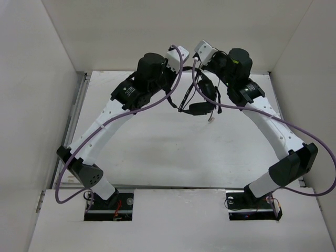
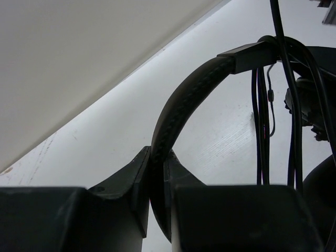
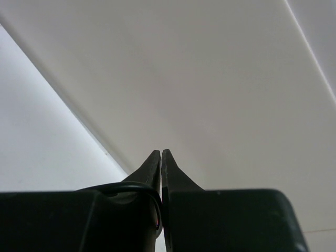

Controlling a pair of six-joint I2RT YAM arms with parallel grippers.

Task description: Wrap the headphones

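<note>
Two arms (image 1: 105,126) arch inward — left hand (image 2: 158,157) clamps the headphones (image 2: 194,86), right hand (image 3: 160,155) pinches their cord (image 3: 131,185).

white table (image 1: 168,152), plain white walls (image 1: 184,26) on three sides, metal rail (image 1: 77,102) along left edge

The right gripper (image 3: 160,155) has its two black fingers pressed tip to tip. A thin black headphone cord (image 3: 131,185) arcs across one finger's base and slips between them, showing a reddish glint there. Behind the gripper stands a white wall (image 3: 210,79).
</note>
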